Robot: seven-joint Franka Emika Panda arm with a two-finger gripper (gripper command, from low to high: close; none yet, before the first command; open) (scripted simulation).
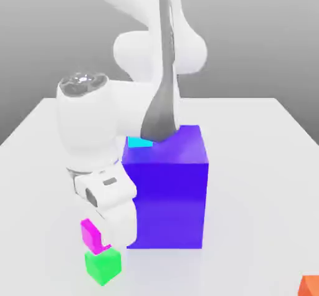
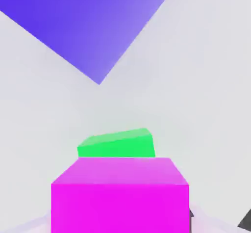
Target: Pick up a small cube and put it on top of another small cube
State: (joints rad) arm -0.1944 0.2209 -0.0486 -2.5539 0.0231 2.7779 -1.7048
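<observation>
Magenta cube [image 1: 92,235] is gripped between the nearly closed jaws, above the green cube [image 1: 103,265].

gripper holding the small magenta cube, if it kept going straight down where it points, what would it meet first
Probably the small bright green cube, met by the held magenta cube before the gripper itself; whether they already touch is unclear.
</observation>
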